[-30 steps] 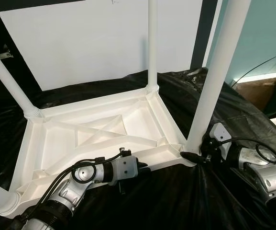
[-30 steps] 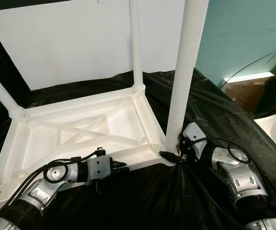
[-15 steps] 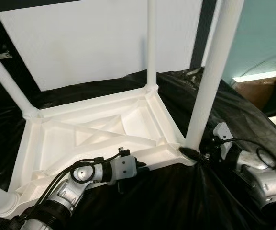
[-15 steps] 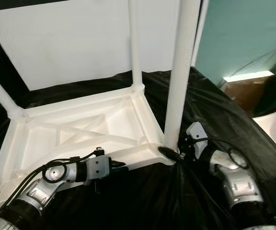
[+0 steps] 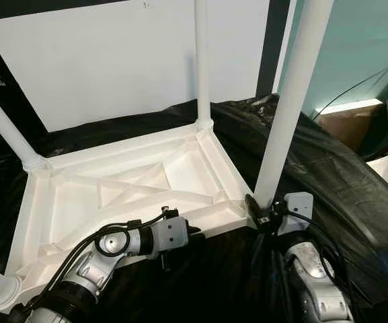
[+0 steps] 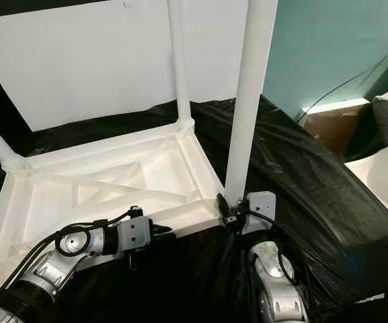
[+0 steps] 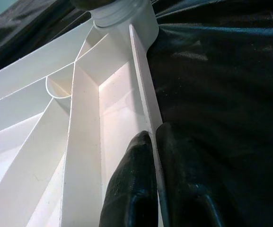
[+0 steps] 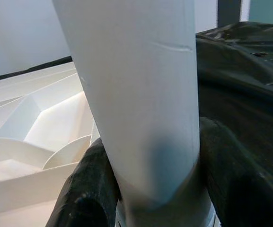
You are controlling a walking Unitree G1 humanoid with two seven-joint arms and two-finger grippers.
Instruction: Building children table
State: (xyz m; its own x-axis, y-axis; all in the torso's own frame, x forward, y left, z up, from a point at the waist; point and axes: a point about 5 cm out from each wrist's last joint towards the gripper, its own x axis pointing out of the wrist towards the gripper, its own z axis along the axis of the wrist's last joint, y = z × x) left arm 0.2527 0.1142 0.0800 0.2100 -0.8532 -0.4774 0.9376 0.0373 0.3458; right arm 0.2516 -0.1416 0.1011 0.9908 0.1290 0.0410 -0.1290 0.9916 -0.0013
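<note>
Since a second ago the right arm has swung in below the near leg, wrist now under the corner.

Left eye view: upturned white tabletop (image 5: pixel 133 185) lies on black sheeting (image 5: pixel 328 168), legs up. Right gripper (image 5: pixel 259 214) at base of the near leg (image 5: pixel 284 114); left gripper (image 5: pixel 195 235) at the near rim.

Left wrist view: jaws pinched together on the thin rim (image 7: pixel 145 109).

Right wrist view: jaws clamped either side of the leg, just above its socket
</note>
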